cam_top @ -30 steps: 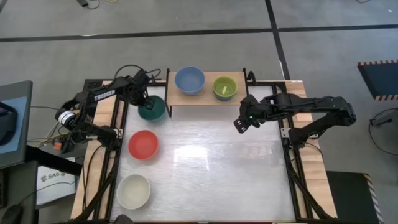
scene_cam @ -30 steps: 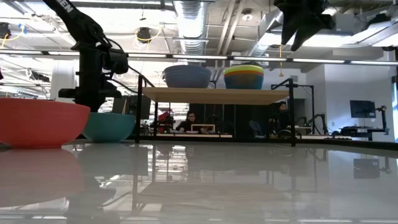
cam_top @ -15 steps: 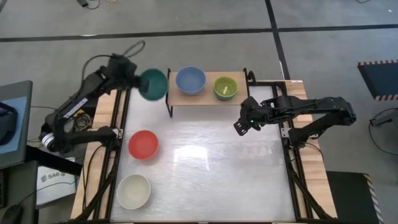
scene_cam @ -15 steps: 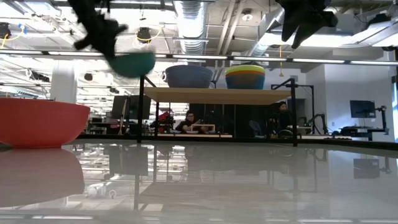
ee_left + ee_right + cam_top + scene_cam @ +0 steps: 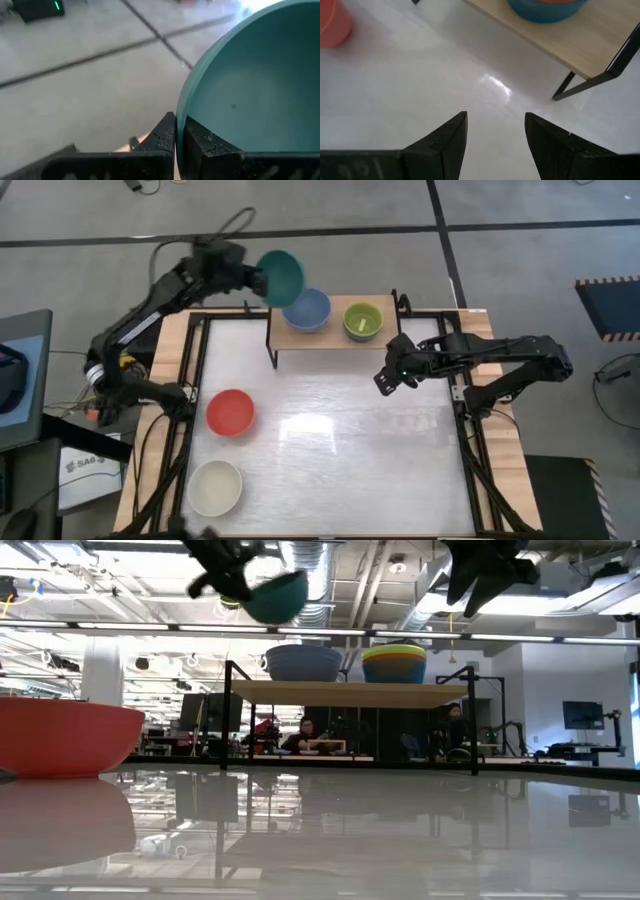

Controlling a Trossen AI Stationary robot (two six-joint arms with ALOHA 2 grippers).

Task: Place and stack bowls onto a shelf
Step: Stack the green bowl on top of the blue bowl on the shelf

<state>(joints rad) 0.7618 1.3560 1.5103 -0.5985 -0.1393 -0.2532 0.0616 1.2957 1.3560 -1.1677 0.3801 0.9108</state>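
Observation:
My left gripper (image 5: 256, 276) carries the dark teal bowl (image 5: 282, 276) high in the air, just left of and above the blue bowl (image 5: 307, 309) on the light-wood shelf (image 5: 330, 335). In the low view the teal bowl (image 5: 276, 596) hangs tilted above the blue bowl (image 5: 302, 662). A stack of small bowls, lime green on top (image 5: 361, 320), stands on the shelf to the right. The red bowl (image 5: 231, 412) and white bowl (image 5: 215, 486) rest on the table at its left side. My right gripper (image 5: 384, 382) hovers open above the table, right of centre. My left gripper is shut on the teal bowl's rim (image 5: 181, 118), pinched with one finger (image 5: 200, 142) inside the bowl and one finger (image 5: 162, 135) outside. The bowl is lifted clear and tilted, with its open side facing partly sideways.
The shelf stands at the table's far edge on thin black legs (image 5: 271, 350). Wooden side rails (image 5: 176, 400) and black frame bars run along the table's left and right sides. The white tabletop (image 5: 340, 460) lies bare in the middle and near right.
My left gripper has lifted the teal bowl off the table beside the shelf, raising it high and swinging it toward the right and far side, until it is over the shelf's left end. The bowl has tipped from upright to tilted. The right arm has kept nearly still.

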